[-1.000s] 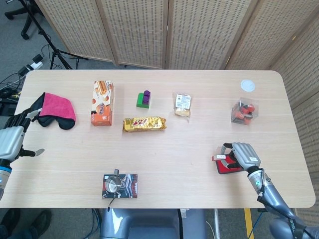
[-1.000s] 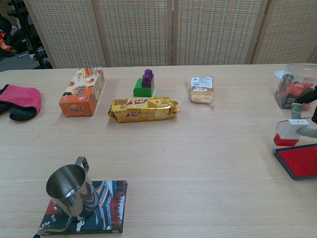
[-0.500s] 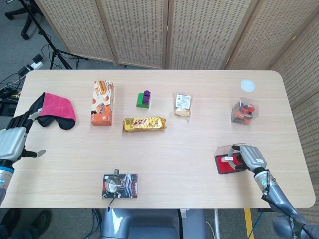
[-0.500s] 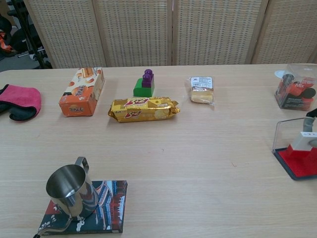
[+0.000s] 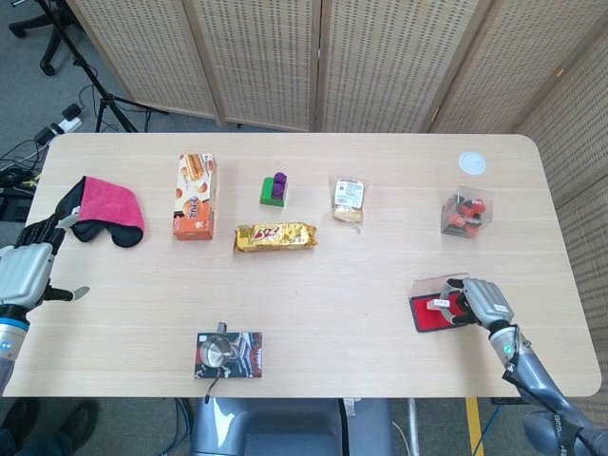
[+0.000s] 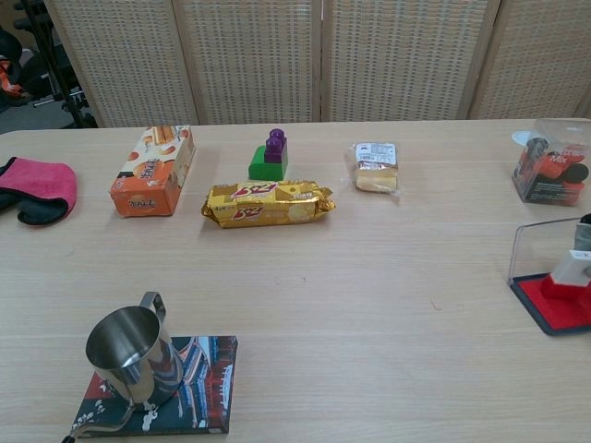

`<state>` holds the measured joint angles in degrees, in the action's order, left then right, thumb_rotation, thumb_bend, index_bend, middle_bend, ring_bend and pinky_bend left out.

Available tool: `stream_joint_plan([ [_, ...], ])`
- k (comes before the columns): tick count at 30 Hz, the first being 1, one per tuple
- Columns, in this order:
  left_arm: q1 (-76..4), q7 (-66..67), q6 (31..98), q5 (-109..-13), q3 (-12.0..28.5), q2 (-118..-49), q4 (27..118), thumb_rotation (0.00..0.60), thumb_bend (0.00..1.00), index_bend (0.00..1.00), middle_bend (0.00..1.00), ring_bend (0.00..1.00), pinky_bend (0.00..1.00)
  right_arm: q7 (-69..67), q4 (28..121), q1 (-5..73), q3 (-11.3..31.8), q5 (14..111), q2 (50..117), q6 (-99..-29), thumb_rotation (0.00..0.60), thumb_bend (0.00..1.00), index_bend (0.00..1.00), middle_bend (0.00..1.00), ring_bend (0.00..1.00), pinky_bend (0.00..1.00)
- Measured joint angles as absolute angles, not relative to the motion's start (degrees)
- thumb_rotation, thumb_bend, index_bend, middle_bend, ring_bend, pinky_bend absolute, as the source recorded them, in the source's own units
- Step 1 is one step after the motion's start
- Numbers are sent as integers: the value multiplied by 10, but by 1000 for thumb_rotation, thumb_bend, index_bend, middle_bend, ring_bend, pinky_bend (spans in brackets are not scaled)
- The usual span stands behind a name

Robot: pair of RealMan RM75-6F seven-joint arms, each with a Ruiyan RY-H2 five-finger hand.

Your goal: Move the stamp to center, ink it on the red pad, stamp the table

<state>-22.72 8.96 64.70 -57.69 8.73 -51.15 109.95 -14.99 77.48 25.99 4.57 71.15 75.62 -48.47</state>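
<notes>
The stamp (image 5: pixel 441 304), a white block with a red base, stands on the red ink pad (image 5: pixel 427 318) near the table's front right. My right hand (image 5: pixel 483 302) grips it from the right side. In the chest view the stamp (image 6: pixel 572 270) presses down on the red pad (image 6: pixel 554 307), and only a sliver of the right hand (image 6: pixel 584 242) shows at the frame's edge. The pad's clear lid (image 6: pixel 537 245) stands open behind it. At the table's left edge my left hand (image 5: pixel 25 270) hovers with fingers apart, holding nothing.
A steel pitcher (image 6: pixel 129 349) sits on a dark coaster at the front left. Across the middle lie a gold snack pack (image 5: pixel 275 236), an orange box (image 5: pixel 194 197), a green-purple block (image 5: pixel 275 188) and a wrapped snack (image 5: pixel 347 199). A pink cloth (image 5: pixel 107 209) lies far left, a clear box (image 5: pixel 465 212) far right.
The right hand carried the stamp from beside the pad's left edge rightward and set it down on the red pad. The left hand barely moved.
</notes>
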Motion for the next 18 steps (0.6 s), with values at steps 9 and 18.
stream_joint_plan([
  [9, -228, 92, 648, -578, 86, -514, 1099, 600, 101, 0, 0, 0, 0, -161, 749, 257, 40, 721, 772, -479, 600, 595, 644, 1000, 1000, 1000],
  [18, -228, 93, 648, -577, 85, -514, 1100, 600, 100, 0, 0, 0, 0, -163, 736, 256, 38, 723, 780, -475, 600, 595, 644, 1000, 1000, 1000],
])
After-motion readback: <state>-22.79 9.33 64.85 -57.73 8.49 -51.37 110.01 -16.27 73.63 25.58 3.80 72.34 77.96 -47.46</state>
